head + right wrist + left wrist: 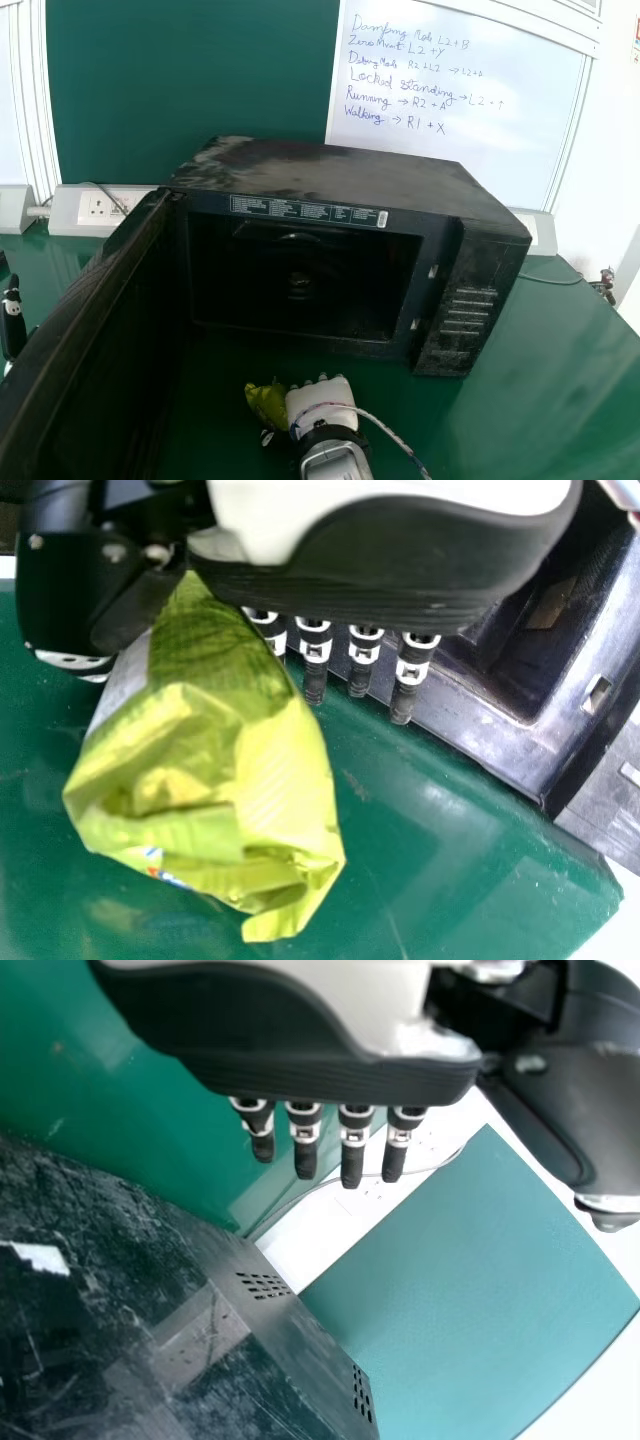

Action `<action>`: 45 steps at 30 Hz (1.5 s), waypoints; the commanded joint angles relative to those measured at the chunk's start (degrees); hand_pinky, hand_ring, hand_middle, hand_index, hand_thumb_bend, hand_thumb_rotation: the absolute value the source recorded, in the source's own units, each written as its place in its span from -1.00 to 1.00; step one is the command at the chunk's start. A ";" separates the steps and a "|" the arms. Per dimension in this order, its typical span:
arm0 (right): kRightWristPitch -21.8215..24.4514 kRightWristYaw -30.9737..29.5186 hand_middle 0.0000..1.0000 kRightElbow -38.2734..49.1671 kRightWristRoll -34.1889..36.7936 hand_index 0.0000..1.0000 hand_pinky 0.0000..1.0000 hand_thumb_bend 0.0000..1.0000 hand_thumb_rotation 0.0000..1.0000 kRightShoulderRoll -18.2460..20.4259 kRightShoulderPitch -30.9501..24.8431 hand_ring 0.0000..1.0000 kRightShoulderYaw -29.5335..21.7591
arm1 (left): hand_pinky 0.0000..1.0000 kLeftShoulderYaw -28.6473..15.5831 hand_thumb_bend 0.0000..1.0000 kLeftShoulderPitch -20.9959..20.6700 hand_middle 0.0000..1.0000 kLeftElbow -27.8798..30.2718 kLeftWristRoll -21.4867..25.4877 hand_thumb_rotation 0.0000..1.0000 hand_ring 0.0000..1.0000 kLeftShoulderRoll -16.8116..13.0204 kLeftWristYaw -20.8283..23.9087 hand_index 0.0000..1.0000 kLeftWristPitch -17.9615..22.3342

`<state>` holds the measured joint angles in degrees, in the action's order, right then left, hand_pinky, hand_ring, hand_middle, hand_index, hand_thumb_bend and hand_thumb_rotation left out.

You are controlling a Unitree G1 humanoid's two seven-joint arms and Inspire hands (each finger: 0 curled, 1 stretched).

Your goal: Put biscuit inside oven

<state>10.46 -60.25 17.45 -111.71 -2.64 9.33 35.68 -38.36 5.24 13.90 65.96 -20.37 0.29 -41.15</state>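
- At the near edge, centre, the right hand [322,392] is pinching the biscuit packet [266,403] between thumb [72,661] and palm side, its fingers [314,652] extending fairly straight beside it, probably to keep the soft wrapper from being crushed.
- The yellow-green packet is lying just left of that hand in the scene, its narrow end tucking in at the thumb and its loose bulk resting on the green table [500,410]; it is still needing to go inside.
- To the left, the microwave door [85,350] is standing wide open, leaving the front approachable.
- Beyond the door, at the far left, the left hand [12,325] is idling with fingers straight and a little spread.
- Ahead, the microwave oven [330,175] is facing the packet, its dark cavity [300,285] awaiting it; the next move is probably calling for a lift over the sill, where the wrapper could be catching.
- Farthest back, a whiteboard [480,130] is standing behind.
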 commanded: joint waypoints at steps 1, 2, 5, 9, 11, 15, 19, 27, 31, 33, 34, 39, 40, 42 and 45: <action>-0.51 -0.15 0.97 -0.33 0.62 0.93 0.78 0.47 -0.31 -0.74 0.07 0.92 -0.91 | 0.30 0.52 0.24 -0.15 0.52 0.61 0.20 -0.98 0.44 -0.08 -0.10 0.56 0.23; -0.49 0.06 0.97 -0.34 0.73 0.93 0.76 0.47 -0.32 -0.75 0.03 0.91 -0.96 | 0.30 0.48 0.24 -0.15 0.52 0.52 0.22 -0.98 0.44 -0.10 -0.32 0.55 0.28; -2.46 1.11 0.87 0.06 0.92 0.85 0.58 0.49 -0.30 -2.72 0.66 0.76 -0.23 | 0.30 0.31 0.26 -0.16 0.52 0.47 0.59 -0.99 0.44 -0.05 -0.13 0.55 0.13; -4.83 -0.76 0.31 0.42 2.61 0.63 -0.06 0.35 -0.49 -3.52 1.81 0.06 -0.54 | 0.30 0.24 0.26 -0.08 0.53 0.48 0.72 -1.00 0.44 -0.12 -0.27 0.58 0.12; -3.83 -2.67 0.03 -0.01 3.75 0.51 -0.33 0.28 -0.66 -1.96 1.78 -0.23 -1.55 | 0.30 0.28 0.27 -0.06 0.53 0.52 0.57 -1.00 0.44 -0.15 -0.30 0.57 0.20; -1.96 -0.85 -0.28 -0.19 5.64 0.32 -0.63 0.44 -0.86 -0.91 0.67 -0.52 -2.60 | 0.28 0.45 0.28 -0.04 0.51 0.73 0.00 -0.99 0.43 -0.23 -0.05 0.56 0.36; -1.29 -0.20 -0.27 -0.07 6.22 0.31 -0.62 0.43 -0.85 -0.79 0.48 -0.51 -2.77 | 0.29 0.45 0.27 -0.07 0.51 0.64 -0.02 -0.99 0.43 -0.26 -0.14 0.57 0.37; -0.76 0.08 -0.34 0.27 6.65 0.30 -0.71 0.44 -0.88 -0.64 1.02 -0.59 -3.20 | 0.30 0.41 0.25 -0.07 0.54 0.53 0.32 -0.99 0.45 -0.16 -0.43 0.56 0.33; -0.33 1.22 -0.39 0.72 7.22 0.31 -0.76 0.50 -0.94 -0.60 0.98 -0.65 -3.80 | 0.31 0.43 0.24 -0.06 0.53 0.50 0.22 -0.98 0.45 -0.16 -0.49 0.55 0.37; -0.12 1.89 -0.43 1.07 7.94 0.33 -0.80 0.51 -0.96 -0.60 1.22 -0.68 -4.42 | 0.32 0.30 0.25 -0.25 0.53 0.08 0.48 -0.99 0.45 -0.21 -0.54 0.57 0.25; -0.11 2.04 -0.45 1.34 8.42 0.35 -0.81 0.52 -0.98 -0.69 1.44 -0.70 -4.77 | 0.32 0.29 0.25 -0.31 0.54 -0.08 0.53 -0.99 0.45 -0.25 -0.66 0.58 0.22; 0.12 2.09 -0.47 2.28 9.68 0.35 -0.84 0.55 -1.00 -0.90 2.84 -0.71 -6.43 | 0.34 0.15 0.24 -0.48 0.54 -0.46 1.16 -1.00 0.46 -0.23 -0.45 0.57 -0.04; 0.13 2.03 -0.48 2.35 9.89 0.36 -0.85 0.54 -1.00 -0.95 3.21 -0.72 -6.76 | 0.34 0.16 0.24 -0.53 0.54 -0.56 1.18 -1.00 0.47 -0.25 -0.34 0.56 -0.05; 0.21 2.24 -0.50 2.60 10.50 0.36 -0.86 0.55 -1.00 -1.02 3.82 -0.74 -7.48 | 0.33 0.21 0.26 -0.60 0.53 -0.80 1.14 -1.00 0.46 -0.29 -0.39 0.56 0.01; 0.09 1.96 -0.52 3.19 11.32 0.35 -0.88 0.56 -1.00 -1.27 4.96 -0.75 -8.44 | 0.32 0.34 0.28 -0.59 0.54 -0.65 0.90 -1.00 0.46 -0.24 -0.20 0.58 0.11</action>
<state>10.53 -58.20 19.65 -100.87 -3.79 12.82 28.15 -38.37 5.34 13.23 66.44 -20.37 0.18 -41.16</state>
